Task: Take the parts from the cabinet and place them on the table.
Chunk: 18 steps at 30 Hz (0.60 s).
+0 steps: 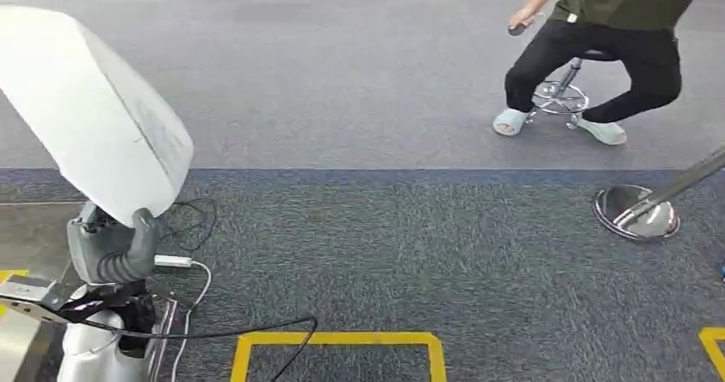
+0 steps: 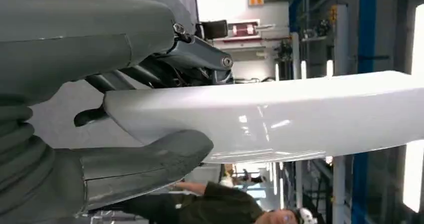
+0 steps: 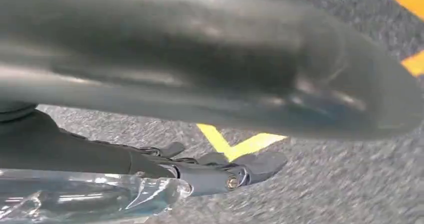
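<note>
The left hand (image 1: 115, 249) grips a large white panel (image 1: 90, 113), a smooth moulded part with rounded edges. In the head view the panel is raised above the hand at the left of the scene, tilted, with its lower corner seated in the grasp. The left wrist view shows the grey thumb (image 2: 150, 164) pressed against one face of the panel (image 2: 280, 116) and the darker fingers (image 2: 200, 53) lying across the opposite face, so the part is clamped between them. The panel is carried in the air, clear of the floor.

The right hand (image 3: 215, 171) appears in the right wrist view above grey carpet with yellow tape marks. Its dark fingers (image 3: 260, 164) extend forward, and a clear plastic film (image 3: 90, 196) lies along them. Whether the hand has hold of the film cannot be told.

On the grey carpet (image 1: 385, 245) a yellow floor marking (image 1: 338, 341) lies near the robot. Black and white cables (image 1: 192, 267) run beside the left arm. A person (image 1: 607, 32) is seated on a stool (image 1: 564, 96) at the far right. A chrome stand base (image 1: 637, 213) rests on the carpet near the right edge.
</note>
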Each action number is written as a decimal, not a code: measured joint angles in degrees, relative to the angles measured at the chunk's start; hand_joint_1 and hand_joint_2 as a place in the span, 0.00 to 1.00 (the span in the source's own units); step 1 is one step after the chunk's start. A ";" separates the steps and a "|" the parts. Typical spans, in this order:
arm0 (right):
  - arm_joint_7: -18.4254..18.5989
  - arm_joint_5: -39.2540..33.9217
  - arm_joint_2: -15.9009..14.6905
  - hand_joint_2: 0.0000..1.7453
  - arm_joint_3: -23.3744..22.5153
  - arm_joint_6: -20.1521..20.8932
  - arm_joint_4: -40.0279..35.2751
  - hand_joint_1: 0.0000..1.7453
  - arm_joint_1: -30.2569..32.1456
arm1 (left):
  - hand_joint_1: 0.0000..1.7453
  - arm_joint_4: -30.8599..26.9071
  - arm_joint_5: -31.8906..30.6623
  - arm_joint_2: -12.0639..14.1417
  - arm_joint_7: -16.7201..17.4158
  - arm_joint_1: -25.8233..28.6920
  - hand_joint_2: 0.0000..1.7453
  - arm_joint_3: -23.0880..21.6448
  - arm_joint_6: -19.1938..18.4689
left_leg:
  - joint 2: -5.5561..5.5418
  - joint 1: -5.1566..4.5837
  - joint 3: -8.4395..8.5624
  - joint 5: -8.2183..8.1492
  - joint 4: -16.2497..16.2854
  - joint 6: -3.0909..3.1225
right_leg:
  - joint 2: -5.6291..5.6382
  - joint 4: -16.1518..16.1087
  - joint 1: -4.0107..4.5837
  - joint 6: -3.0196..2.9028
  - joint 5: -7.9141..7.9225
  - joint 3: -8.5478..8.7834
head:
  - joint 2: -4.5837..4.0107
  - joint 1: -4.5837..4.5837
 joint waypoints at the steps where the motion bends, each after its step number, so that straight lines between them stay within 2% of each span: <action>1: 0.00 0.00 0.00 0.00 0.00 0.00 0.00 0.00 0.06 | 1.00 0.00 0.00 -0.04 0.00 0.07 1.00 -0.02 -0.02 | -0.77 -0.17 -0.05 -0.04 0.00 0.21 | 0.63 5.41 0.15 -0.11 -2.17 -2.77 | 0.00 0.13; 2: 0.00 0.00 0.00 0.00 0.00 0.00 0.00 0.00 0.10 | 1.00 0.00 -0.02 -0.04 0.00 0.16 1.00 0.00 -0.04 | -1.53 -0.41 -0.05 -0.04 0.00 0.36 | 0.88 9.45 0.22 -0.33 -3.37 -5.02 | 0.00 0.22; 3: 0.00 -0.02 0.00 0.00 -0.02 0.00 0.00 0.00 0.13 | 1.00 0.00 0.00 -0.04 0.00 0.21 1.00 0.00 -0.07 | -2.45 -0.62 -0.03 -0.05 0.00 0.41 | 0.95 11.22 0.28 -0.64 -3.13 -6.41 | 0.00 0.20; 4: 0.02 0.00 0.00 0.00 -0.02 0.00 0.00 0.00 0.21 | 1.00 0.00 0.00 -0.04 0.00 0.20 1.00 0.02 -0.05 | -3.27 -0.75 0.01 -0.04 0.01 0.43 | 1.01 10.27 0.42 -0.97 -1.70 -6.42 | 0.00 0.17; 5: 0.00 0.00 0.00 0.00 -0.04 0.00 0.00 0.00 0.23 | 1.00 0.00 0.00 -0.04 0.00 0.19 1.00 0.02 -0.04 | -4.25 -0.83 0.10 -0.04 0.01 0.44 | 1.28 6.85 0.63 -1.41 1.03 -5.29 | 0.00 0.22; 6: 0.00 0.00 0.00 0.00 -0.04 0.00 0.00 0.00 0.25 | 1.00 0.00 -0.02 -0.04 0.02 0.18 1.00 0.02 -0.04 | -5.15 -0.83 0.22 -0.03 0.01 0.43 | 2.20 1.97 0.78 -1.86 4.03 -3.32 | 0.00 0.20; 7: 0.00 0.00 0.00 0.00 -0.07 0.00 0.00 0.00 0.24 | 1.00 0.00 0.00 -0.04 0.00 0.18 1.00 0.02 -0.04 | -5.84 -0.73 0.25 -0.01 0.01 0.38 | 4.71 -3.01 0.73 -2.09 6.55 -1.27 | 0.00 0.30; 8: 0.00 -0.02 0.00 0.00 -0.07 0.00 0.00 0.00 0.28 | 1.00 0.00 0.00 -0.04 0.00 0.04 1.00 0.00 -0.07 | -6.41 -0.96 0.07 -0.04 0.19 0.17 | 7.40 -5.88 0.68 -2.27 6.95 -0.32 | 0.00 0.26; 9: 0.02 -0.02 0.00 0.00 -0.07 0.02 0.00 0.00 0.20 | 1.00 0.00 -0.02 -0.09 0.00 0.05 1.00 -0.02 -0.07 | -7.32 -0.96 -0.31 -0.01 0.44 -0.09 | 6.76 -6.90 0.32 -1.73 6.59 0.54 | 0.00 0.24; 10: 0.02 -0.02 0.00 0.00 -0.07 0.07 0.00 0.00 0.19 | 1.00 0.00 -0.02 -0.07 0.00 0.07 1.00 0.00 -0.06 | -7.81 -0.74 -0.53 0.23 0.28 -0.44 | 6.48 -6.84 0.59 -1.69 6.68 0.42 | 0.00 0.17; 12: 0.02 -0.04 0.00 0.00 -0.09 0.09 0.00 0.00 0.10 | 1.00 0.00 -0.02 0.00 0.00 0.33 1.00 0.09 -0.04 | -9.21 -0.51 -0.72 0.64 -0.11 -1.31 | 5.12 -7.00 0.76 -2.39 6.91 0.55 | 0.00 0.22; 13: 0.02 -0.02 0.09 0.00 -0.11 0.09 -0.02 0.00 0.09 | 1.00 0.00 0.00 0.00 0.00 0.44 1.00 0.11 -0.04 | -7.24 -0.58 -0.90 0.18 0.39 -1.30 | 4.14 -7.54 0.49 -2.86 7.23 0.78 | 0.00 0.24; 14: 0.00 -0.02 0.09 0.00 -0.11 0.11 0.00 0.00 0.08 | 1.00 0.00 0.00 0.00 0.00 0.28 1.00 0.13 -0.04 | -3.52 -0.98 -1.77 -1.43 2.15 -1.54 | 3.52 -7.87 0.61 -3.06 7.34 0.93 | 0.00 -0.13; 15: 0.00 -0.02 0.09 0.00 -0.11 0.11 0.00 0.00 0.14 | 1.00 0.00 0.00 0.00 0.00 0.10 1.00 0.11 -0.04 | -1.96 -0.97 -3.45 -3.68 5.66 -1.86 | 2.69 -7.92 0.72 -3.27 7.38 0.92 | 0.00 -0.16; 17: 0.00 -0.04 0.07 0.00 -0.11 0.11 0.00 0.00 0.33 | 1.00 0.00 0.04 0.00 0.00 0.21 1.00 0.11 0.04 | -1.04 -0.91 -7.71 -7.64 14.52 -2.29 | 0.90 -7.91 0.74 -3.34 7.33 0.77 | 0.00 -0.22; 18: 0.00 -0.07 0.07 0.00 -0.11 0.11 0.00 0.00 0.39 | 1.00 0.00 0.07 0.02 0.00 0.30 1.00 0.13 0.04 | -0.94 -0.85 -8.91 -8.11 16.99 -2.46 | -0.03 -7.91 0.74 -3.36 7.31 0.72 | 0.00 -0.22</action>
